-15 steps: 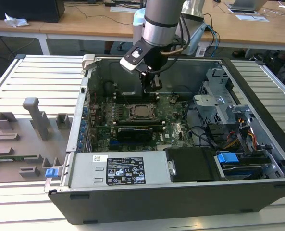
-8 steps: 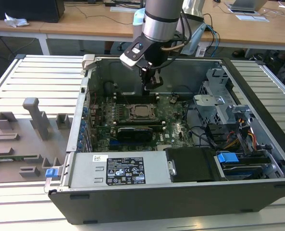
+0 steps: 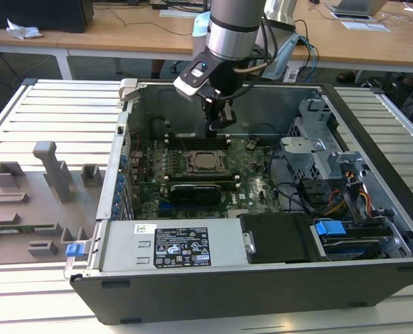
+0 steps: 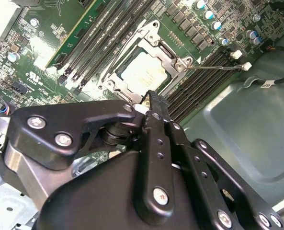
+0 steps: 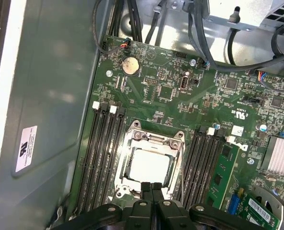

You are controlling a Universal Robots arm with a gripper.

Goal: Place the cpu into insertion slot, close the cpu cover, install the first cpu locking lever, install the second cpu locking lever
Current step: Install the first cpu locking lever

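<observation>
Inside window of cpu cover, silvery square cpu; pincer pressed together above.

The cpu under the flat cpu cover, memory slots alongside.

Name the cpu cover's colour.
Silvery metal; the cpu cover shows best in the first wrist view.

Computer case lies open on the table. Motherboard lies on its floor. The cpu sits mid-board under the cpu cover, with memory slots on both sides. Gripper hangs over the cover's far edge. Power supply is on the near side, drive cage at the exterior view's right.
</observation>
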